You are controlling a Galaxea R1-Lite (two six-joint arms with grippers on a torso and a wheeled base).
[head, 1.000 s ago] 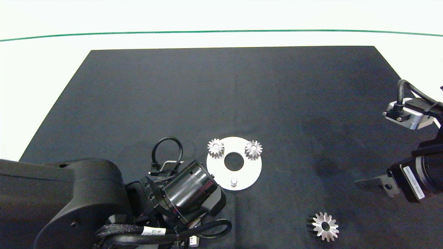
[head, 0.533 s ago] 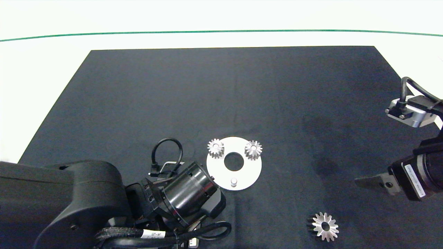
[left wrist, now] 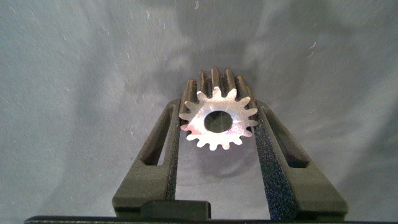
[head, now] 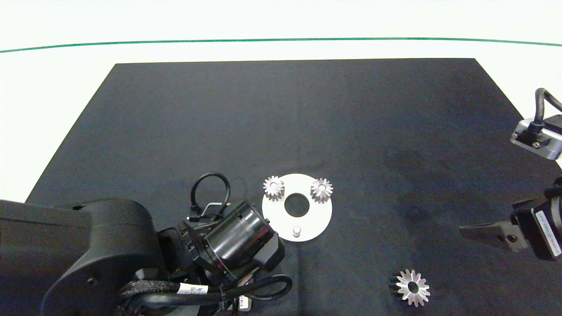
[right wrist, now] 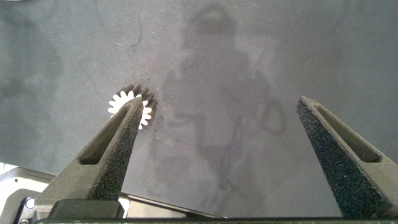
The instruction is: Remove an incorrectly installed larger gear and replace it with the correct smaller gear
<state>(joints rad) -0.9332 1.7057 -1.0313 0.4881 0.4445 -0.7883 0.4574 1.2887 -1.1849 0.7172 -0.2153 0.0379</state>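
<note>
Black matting [head: 281, 114] covers most of a white table [head: 52, 79], with a thin green line [head: 281, 40] running across the far side. Near the mat's front centre lies a white round plate [head: 314, 219] with a centre hole and 3 posts. 2 small blunt-toothed gears sit on it, 1 at 11 o'clock [head: 273, 188] and 1 at 1 o'clock [head: 321, 189]; the peg at 6 o'clock [head: 297, 230] is bare.

The larger gear [head: 412, 287] is already off the plate, lying flat on the mat well apart from it, toward 4 o'clock. So removal looks done.

The left gripper [left wrist: 217, 134] is clamped on the smaller gear [left wrist: 219, 118], its pads pressing opposite sides of the toothed rim, the gear's flat face toward the wrist camera. In the head view the left arm [head: 88, 254] sits at 8 o'clock of the plate and hides its own fingers and the gear.

Left to do, by my reading: carry this gear over the bare peg, line up its bore, lower it and let go.

The right gripper [right wrist: 217, 143] hangs with fingers spread wide and nothing between them, at the mat's right edge, near the larger gear, out of the way. Nothing lies between the left arm and the peg; the 2 seated gears are well apart from it.
</note>
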